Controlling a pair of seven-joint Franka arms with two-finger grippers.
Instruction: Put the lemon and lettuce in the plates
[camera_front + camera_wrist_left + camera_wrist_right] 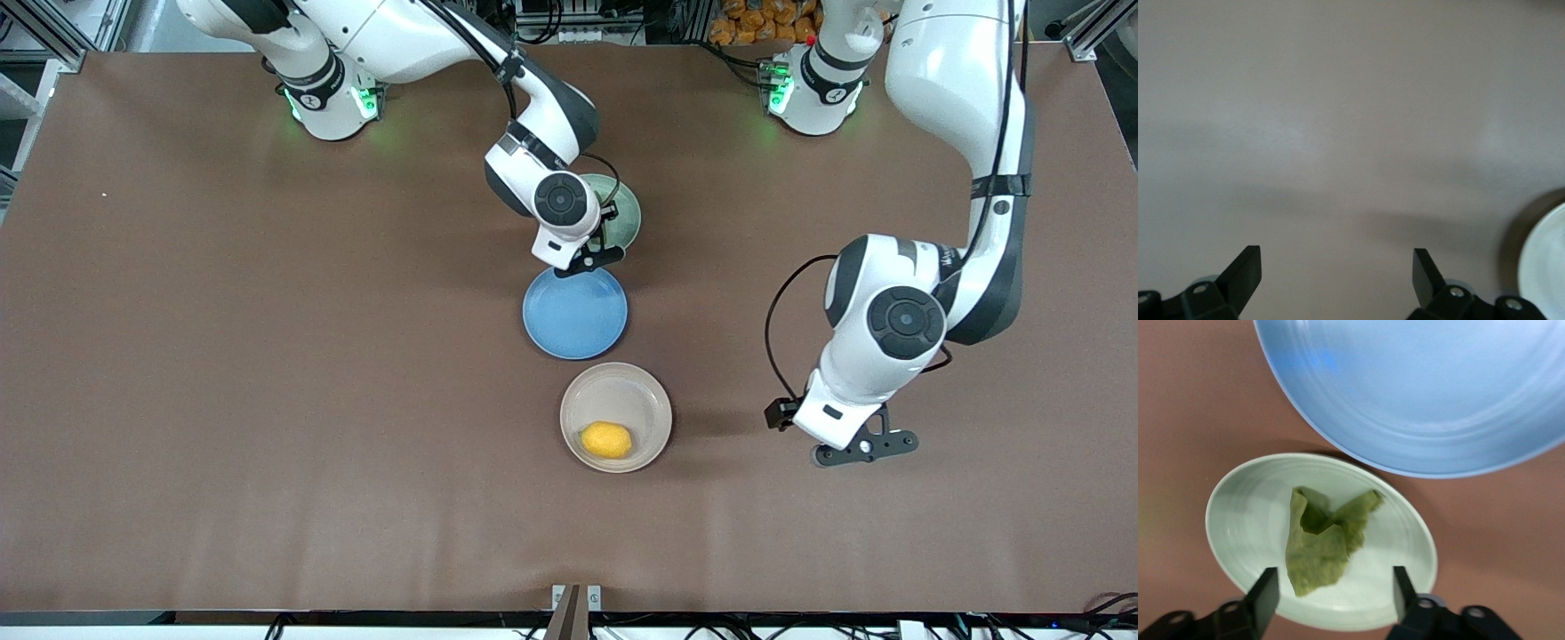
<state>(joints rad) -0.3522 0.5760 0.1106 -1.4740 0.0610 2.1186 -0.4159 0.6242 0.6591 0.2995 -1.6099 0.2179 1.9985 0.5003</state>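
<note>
A wide brown desk (267, 400) fills the front view, matte and plain, with soft shadows pooling under both arms. Along its edge by the robots' bases, metal framing and cables show, and a heap of orange items (765, 22) sits just off the desk near the left arm's base.

Three plates line up near the middle of the desk. Closest to the bases' edge is the pale green plate (1245, 520), mostly hidden under the right arm in the front view. The right wrist view shows the lettuce (1325, 540) lying in it, a crumpled green leaf resting flat on the plate's floor. The right gripper (1335, 587) hovers over that plate, jaws spread wide with the leaf between them and nothing gripped.

Next comes the blue plate (575, 313), just beside the green one and nearer to the front camera. Nearer again is the beige-white plate (615, 416), and there is the lemon (606, 440), sitting inside it against the part of the rim nearest the front camera.

Over toward the left arm's end, the left gripper (1337, 273) hangs above bare brown surface, beside the beige-white plate, whose pale rim shows in the left wrist view. Its fingers stand apart, holding nothing. The left arm is moving.
</note>
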